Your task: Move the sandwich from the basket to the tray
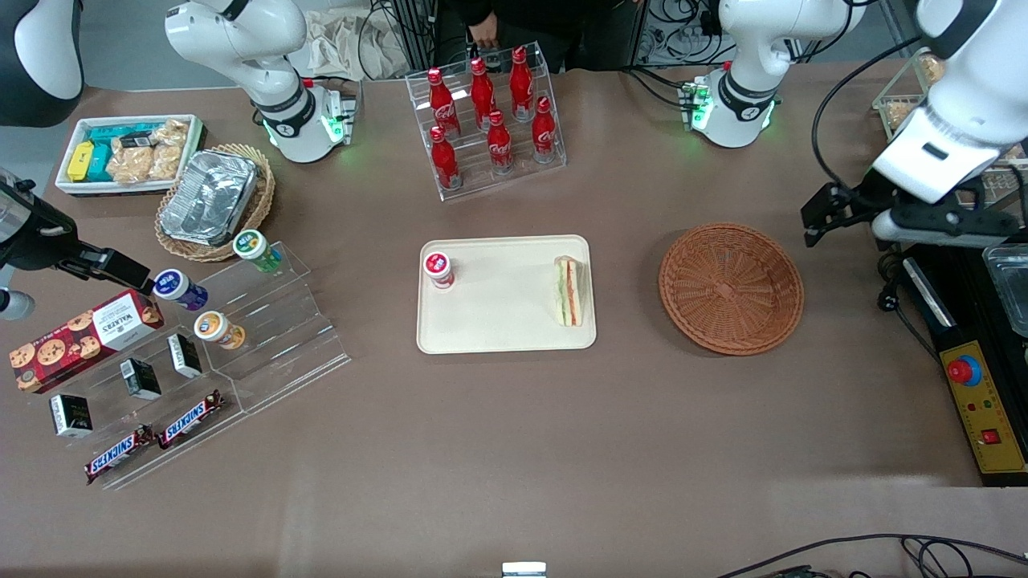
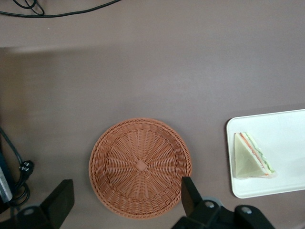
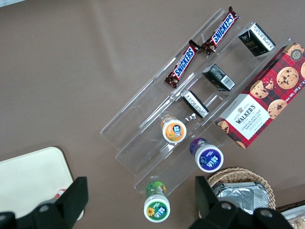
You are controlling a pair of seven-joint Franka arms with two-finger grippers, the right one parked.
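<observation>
Black two-finger gripper (image 2: 125, 200) hangs with jaws spread and empty above the round reddish-brown wicker basket (image 2: 140, 167), also empty. Triangular white-bread sandwich (image 2: 251, 156) rests on the cream rectangular plastic tray (image 2: 286, 126). Retreating straight upward seems safest.

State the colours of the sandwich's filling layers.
Orange-red and green, between white bread; the sandwich shows best in the left wrist view, lying on the tray.

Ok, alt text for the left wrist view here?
The triangular white-bread sandwich lies on the cream rectangular plastic tray, beside the empty round reddish-brown wicker basket. The open left gripper hangs above the basket.
</observation>
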